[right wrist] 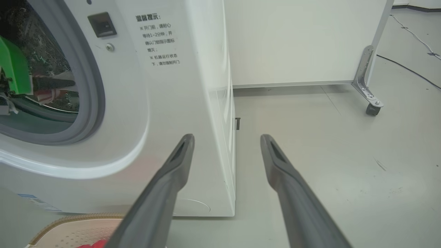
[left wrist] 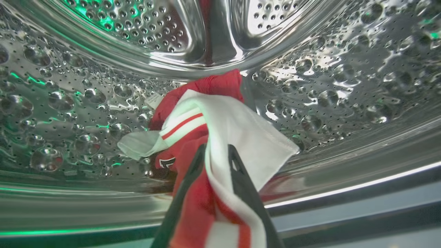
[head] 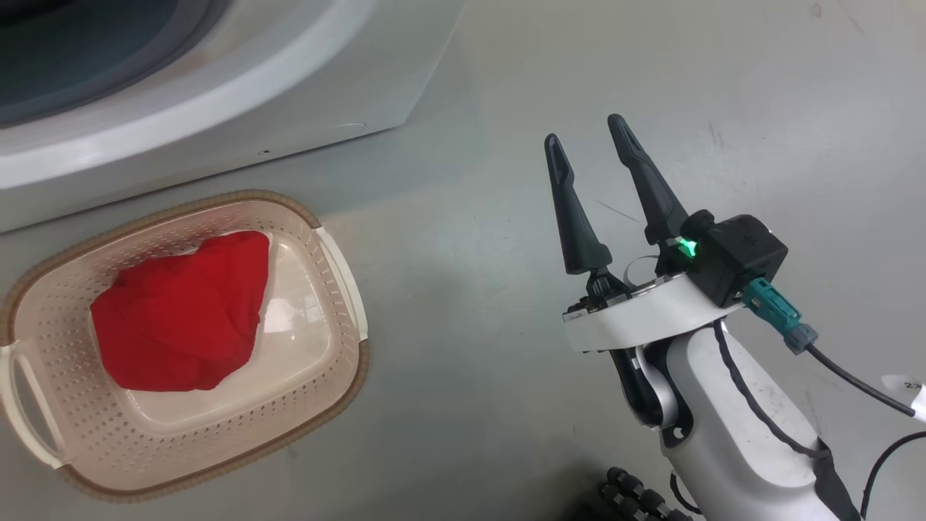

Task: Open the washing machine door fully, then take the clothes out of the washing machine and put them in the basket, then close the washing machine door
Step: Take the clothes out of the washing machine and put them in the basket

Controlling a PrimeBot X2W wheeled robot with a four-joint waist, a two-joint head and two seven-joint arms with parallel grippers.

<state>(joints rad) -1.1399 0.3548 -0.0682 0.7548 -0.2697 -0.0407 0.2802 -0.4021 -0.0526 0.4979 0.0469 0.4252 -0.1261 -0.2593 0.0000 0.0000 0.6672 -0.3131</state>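
Note:
In the left wrist view my left gripper (left wrist: pixel 217 151) is inside the steel drum (left wrist: pixel 86 103), shut on a red garment with a white panel and striped trim (left wrist: pixel 237 131), one of the clothes. Another red garment (head: pixel 181 311) lies in the cream basket (head: pixel 307 289), which stands on the floor in front of the white washing machine (head: pixel 289 94). My right gripper (head: pixel 584 132) hangs open over the floor to the right of the basket, holding nothing. In the right wrist view the same gripper (right wrist: pixel 227 137) points at the machine's front right corner (right wrist: pixel 213 144). The washing machine door is out of view.
A white panel on a caster wheel (right wrist: pixel 372 109) stands behind the machine on the right. A dark cable (right wrist: pixel 410 69) runs over the grey floor (right wrist: pixel 344 155) there. The basket's rim (right wrist: pixel 69 220) shows just below the machine's front.

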